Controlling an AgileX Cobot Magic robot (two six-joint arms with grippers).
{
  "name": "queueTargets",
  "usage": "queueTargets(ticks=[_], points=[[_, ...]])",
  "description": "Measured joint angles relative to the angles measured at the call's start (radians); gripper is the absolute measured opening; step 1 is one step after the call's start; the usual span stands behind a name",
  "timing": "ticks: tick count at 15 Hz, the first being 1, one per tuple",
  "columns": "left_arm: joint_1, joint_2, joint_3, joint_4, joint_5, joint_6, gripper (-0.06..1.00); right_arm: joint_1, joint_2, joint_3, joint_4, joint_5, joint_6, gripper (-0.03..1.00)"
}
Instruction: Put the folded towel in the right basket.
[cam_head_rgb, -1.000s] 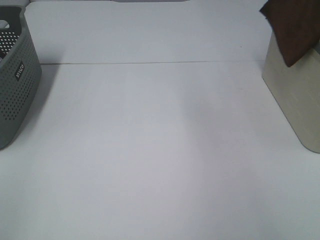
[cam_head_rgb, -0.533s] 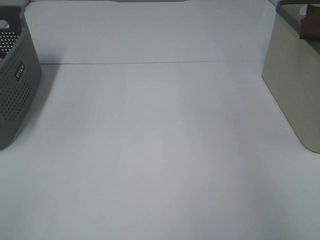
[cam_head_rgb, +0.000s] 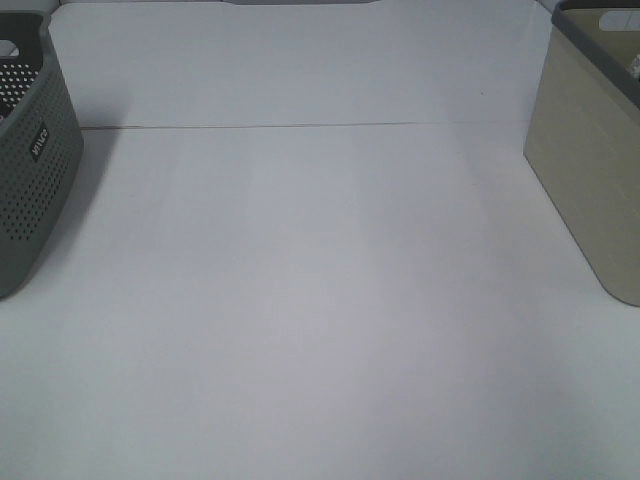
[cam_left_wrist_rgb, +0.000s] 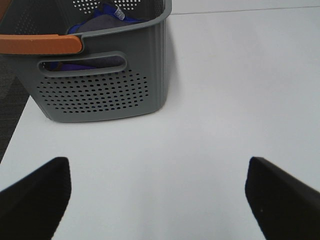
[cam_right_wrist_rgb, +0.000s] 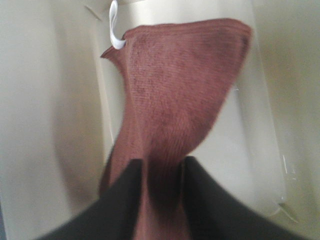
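Observation:
In the right wrist view my right gripper (cam_right_wrist_rgb: 160, 172) is shut on the reddish-brown towel (cam_right_wrist_rgb: 175, 100), which hangs down inside the beige right basket (cam_right_wrist_rgb: 45, 100), with a white tag at one corner. In the exterior high view the beige basket (cam_head_rgb: 585, 170) stands at the right edge; the towel and the right gripper are not visible there. My left gripper (cam_left_wrist_rgb: 157, 192) is open and empty, well above the white table beside the grey basket (cam_left_wrist_rgb: 100, 80).
The grey perforated left basket (cam_head_rgb: 30, 170) stands at the left edge and holds blue and grey cloth (cam_left_wrist_rgb: 100, 22). An orange bar (cam_left_wrist_rgb: 40, 44) shows at its rim. The white table (cam_head_rgb: 300, 300) lies between the two baskets.
The towel was visible above the beige basket's rim a second ago; it has been lowered into the basket and is now out of the exterior high view.

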Motion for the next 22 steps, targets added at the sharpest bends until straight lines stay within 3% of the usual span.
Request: queueTargets(ticks=[2, 3, 4, 10, 13, 20, 22], points=[[0.0, 0.0, 0.0, 0.0, 0.0, 0.0, 0.88, 0.0, -0.002, 0.0, -0.02, 0.0, 0.008, 0.79], [0.0, 0.0, 0.0, 0.0, 0.0, 0.0, 0.88, 0.0, -0.009, 0.0, -0.023, 0.0, 0.008, 0.9], [0.0, 0.0, 0.0, 0.0, 0.0, 0.0, 0.88, 0.0, -0.026, 0.0, -0.018, 0.0, 0.008, 0.94], [0.0, 0.0, 0.0, 0.0, 0.0, 0.0, 0.88, 0.0, -0.2, 0.002, 0.112, 0.001, -0.021, 0.98], [0.0, 0.0, 0.0, 0.0, 0.0, 0.0, 0.88, 0.0, -0.328, 0.084, 0.145, -0.002, -0.031, 0.98], [0.0, 0.0, 0.0, 0.0, 0.0, 0.0, 0.88, 0.0, -0.684, 0.482, 0.194, -0.001, -0.093, 0.98], [0.0, 0.0, 0.0, 0.0, 0.0, 0.0, 0.88, 0.0, -0.872, 0.723, 0.194, -0.002, -0.094, 0.98]])
